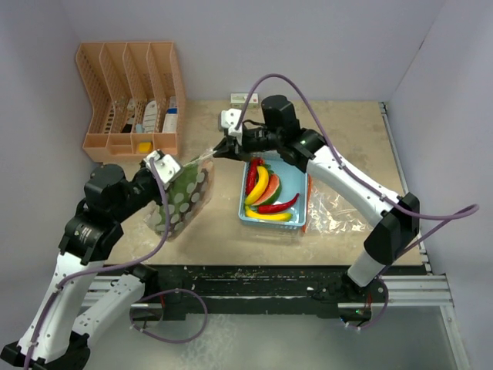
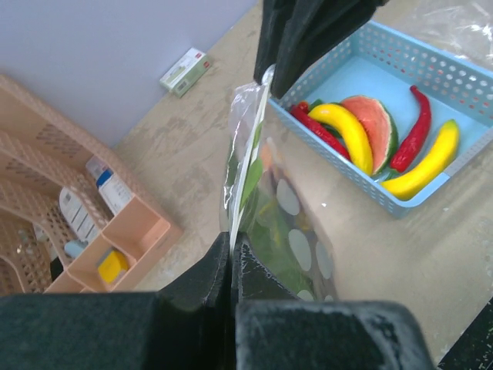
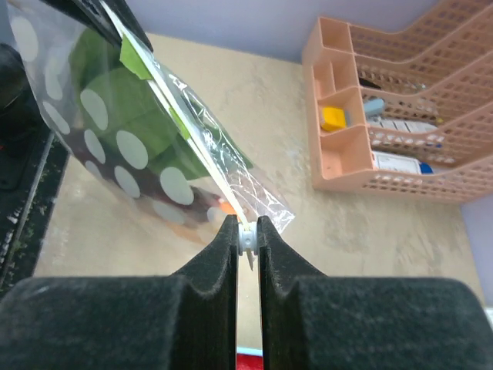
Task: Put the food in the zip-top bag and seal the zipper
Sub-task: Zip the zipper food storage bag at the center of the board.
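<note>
The zip-top bag (image 1: 185, 194), clear with white dots and green pieces inside, hangs between my two grippers above the table. My left gripper (image 1: 168, 166) is shut on the bag's near top corner (image 2: 231, 247). My right gripper (image 1: 223, 148) is shut on the white zipper slider (image 3: 247, 238) at the far end of the bag's top edge. Yellow bananas (image 1: 258, 185), red chilli peppers (image 1: 279, 205) and a watermelon slice (image 2: 373, 123) lie in the light-blue basket (image 1: 302, 220). The bag also shows in the right wrist view (image 3: 123, 139).
A peach desk organiser (image 1: 131, 100) with small items stands at the back left. A small white box (image 1: 244, 99) lies by the back wall. A crumpled clear plastic sheet (image 1: 335, 212) lies right of the basket.
</note>
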Robot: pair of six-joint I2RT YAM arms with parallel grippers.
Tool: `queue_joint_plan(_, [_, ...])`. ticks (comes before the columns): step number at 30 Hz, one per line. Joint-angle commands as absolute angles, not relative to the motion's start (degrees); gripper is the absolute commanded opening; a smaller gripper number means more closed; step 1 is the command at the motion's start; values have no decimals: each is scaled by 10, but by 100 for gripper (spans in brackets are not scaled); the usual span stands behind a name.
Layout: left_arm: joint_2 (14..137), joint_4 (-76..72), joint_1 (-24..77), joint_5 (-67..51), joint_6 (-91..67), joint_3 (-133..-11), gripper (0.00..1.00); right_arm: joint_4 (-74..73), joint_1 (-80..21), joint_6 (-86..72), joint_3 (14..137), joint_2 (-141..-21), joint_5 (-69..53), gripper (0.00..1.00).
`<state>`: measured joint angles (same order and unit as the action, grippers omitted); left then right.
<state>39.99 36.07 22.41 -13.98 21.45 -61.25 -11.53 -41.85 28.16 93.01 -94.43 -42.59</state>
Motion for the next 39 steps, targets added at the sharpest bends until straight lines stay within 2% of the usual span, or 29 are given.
queue_joint_plan(1, [365,338,217,-89,210,-657,0,-135,-362,277,912,-925,-328,0])
queue_joint_plan(11, [368,335,216,-99,209,-651,0,-118,-361,267,912,-924,-345,2])
queue_joint_plan(13, [369,335,217,-104,208,-648,0,-115,-361,268,912,-922,-364,15])
queue_joint_plan(16, [376,330,217,-111,204,-643,0,-82,-361,267,900,-909,-359,52])
queue_joint_plan(21, [396,322,216,-97,188,-630,0,17,-361,205,865,-865,-368,81])
queue_joint_plan(24, [411,325,216,-46,168,-624,0,69,-360,131,853,-841,-325,86])
queue_joint_plan(30, [445,354,217,181,65,-629,0,-19,-360,84,896,-866,-190,88])
queue_joint_plan(31, [452,358,217,199,56,-631,2,-26,-358,70,895,-871,-163,88])
queue_joint_plan(34, [470,360,217,215,32,-631,27,-47,-338,-4,890,-888,-111,86])
queue_joint_plan(35, [475,360,216,215,23,-630,40,-59,-329,-33,889,-895,-92,85])
queue_joint_plan(36, [480,358,217,216,15,-629,57,-70,-321,-51,888,-901,-86,84])
queue_joint_plan(38, [484,350,216,213,4,-624,98,-74,-308,-91,870,-904,-63,81])
queue_joint_plan(39, [482,343,216,205,2,-619,100,-72,-301,-107,857,-903,-58,80])
